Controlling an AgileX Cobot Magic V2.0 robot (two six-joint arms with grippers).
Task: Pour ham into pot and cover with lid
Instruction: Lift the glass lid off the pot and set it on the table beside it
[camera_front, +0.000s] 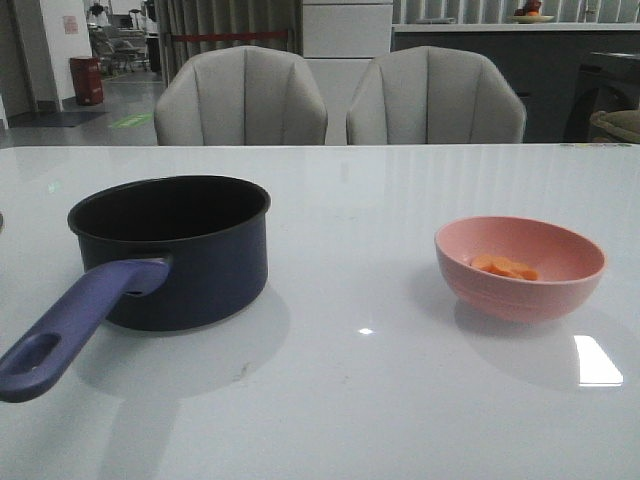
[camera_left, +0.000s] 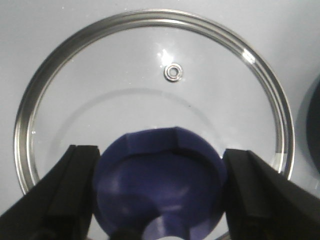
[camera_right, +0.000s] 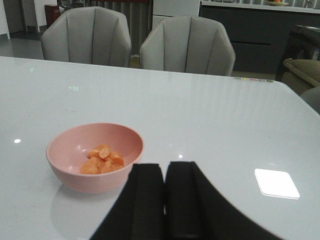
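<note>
The navy pot (camera_front: 190, 270) stands on the left of the white table, its purple-blue handle (camera_front: 80, 320) pointing toward the front left. To the right is a pink bowl (camera_front: 520, 295) holding the ham (camera_front: 505, 267), a small pile of orange slices (camera_right: 102, 160). The glass lid (camera_left: 150, 75) lies flat on the table in the left wrist view. My left gripper (camera_left: 161, 165) is closed on the lid's blue knob (camera_left: 160, 185), with a finger on either side. My right gripper (camera_right: 165, 172) is shut and empty, beside the bowl (camera_right: 75, 175) and apart from it. Neither gripper shows in the front view.
Two grey chairs (camera_front: 240, 100) (camera_front: 435, 100) stand behind the table's far edge. A dark curve at the side of the left wrist view is the pot's rim (camera_left: 315, 120), close to the lid. A bright light patch (camera_front: 597, 360) reflects on the table near the bowl.
</note>
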